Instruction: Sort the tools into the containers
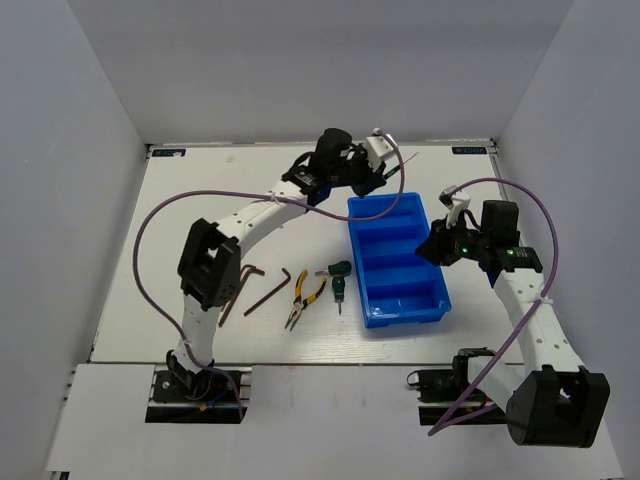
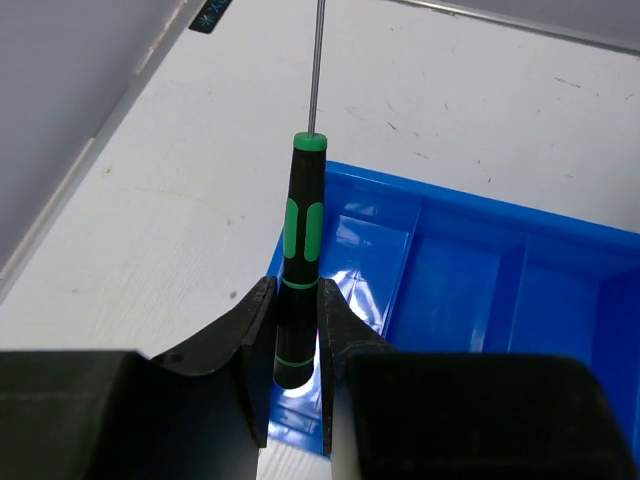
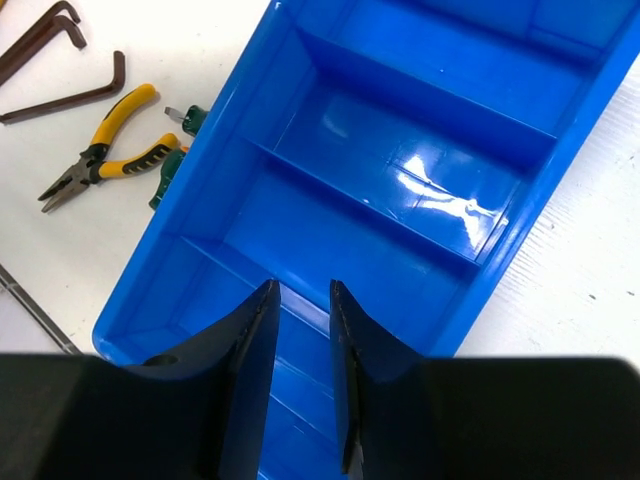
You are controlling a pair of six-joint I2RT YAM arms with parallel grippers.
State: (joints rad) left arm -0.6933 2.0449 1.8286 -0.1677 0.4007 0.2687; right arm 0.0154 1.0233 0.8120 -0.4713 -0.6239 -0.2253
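Observation:
My left gripper (image 2: 295, 292) is shut on the black-and-green handle of a thin screwdriver (image 2: 303, 225), whose shaft points away. It hangs over the far left corner of the blue tray (image 2: 450, 200). In the top view this gripper (image 1: 372, 172) is at the far end of the tray (image 1: 368, 300). My right gripper (image 3: 303, 290) has its jaws a little apart with nothing between them. It hovers over the tray's (image 3: 215, 150) compartments, which hold no tools, by its right rim (image 1: 437, 245). One yellow-handled pliers (image 1: 305, 295), the stubby green-black tool (image 1: 340, 275) and three hex keys (image 1: 268, 293) (image 1: 240, 285) lie left of the tray.
White walls close in the table on the left, back and right. Purple cables loop over both arms (image 1: 150, 230). The left arm's elbow (image 1: 212, 265) stands over the hex keys. A thin dark line (image 3: 30, 305) crosses the table left of the tray.

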